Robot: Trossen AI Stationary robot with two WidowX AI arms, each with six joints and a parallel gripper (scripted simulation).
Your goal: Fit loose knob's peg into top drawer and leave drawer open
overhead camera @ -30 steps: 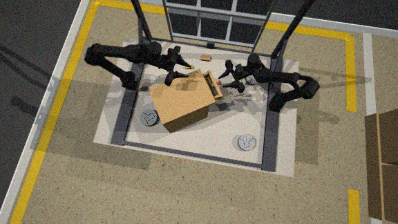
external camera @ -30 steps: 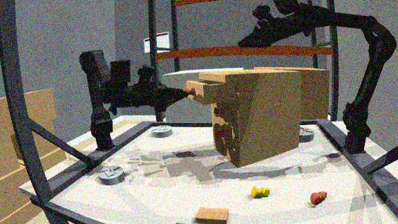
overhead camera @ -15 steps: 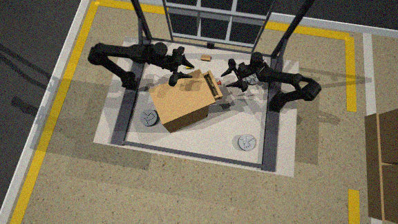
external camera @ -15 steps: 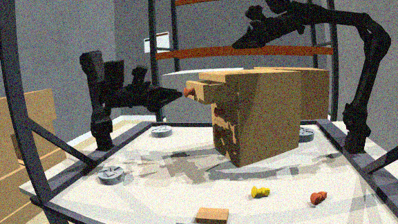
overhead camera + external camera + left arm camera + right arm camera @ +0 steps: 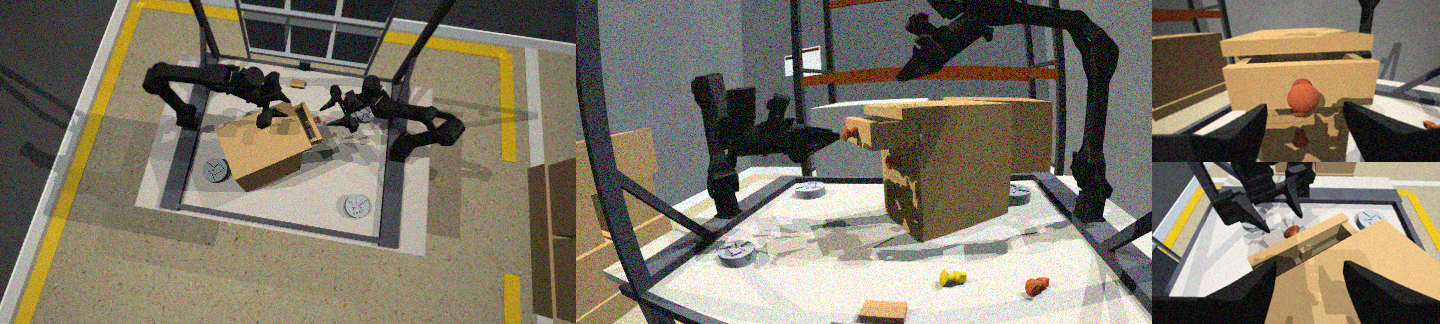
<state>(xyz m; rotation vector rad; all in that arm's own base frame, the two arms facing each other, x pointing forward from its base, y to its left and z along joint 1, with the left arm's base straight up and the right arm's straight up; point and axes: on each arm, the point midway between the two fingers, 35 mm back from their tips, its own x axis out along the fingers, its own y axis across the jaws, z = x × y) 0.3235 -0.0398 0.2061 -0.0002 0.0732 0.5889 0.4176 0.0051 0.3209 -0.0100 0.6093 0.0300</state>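
Top view, cabinet: I find the cabinet (image 5: 265,145) (image 5: 961,165) (image 5: 1297,34) (image 5: 1383,252) set askew on the desk (image 5: 300,205) (image 5: 801,295) (image 5: 1394,103) (image 5: 1192,278), its top drawer (image 5: 311,120) (image 5: 878,136) (image 5: 1260,83) (image 5: 1322,228) facing the left end effector (image 5: 325,116) (image 5: 838,135) (image 5: 1305,108) (image 5: 1286,223), presumably to allow a straight pull.
Exterior view, knob: The red knob (image 5: 317,120) (image 5: 849,132) (image 5: 1303,97) (image 5: 1291,231) is on the drawer's front, apparently in its hole; I cannot verify full seating.
Exterior view, spare pieces: A yellow knob (image 5: 952,278) and an orange-red knob (image 5: 1037,286) (image 5: 1430,124) lie on the desk, likely not needed.
Exterior view, right arm: It arches high, its end effector (image 5: 288,109) (image 5: 901,79) (image 5: 1310,262) slanting down over the cabinet, perhaps kept ready to steady it.
Left wrist view, left end effector: Released, fingers apart, level before the knob and gripping nothing.
Left wrist view, drawer: It stands partly out; I cannot certify the required opening. I judge a grip and further pull may be needed.
Right wrist view, right end effector: Released, fingers spread above the cabinet top, holding nothing.

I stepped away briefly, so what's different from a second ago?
The left end effector has backed away from the drawer's red knob and stands open. The right end effector has dropped, moving toward the open drawer. Drawer and loose yellow knob look unmoved.
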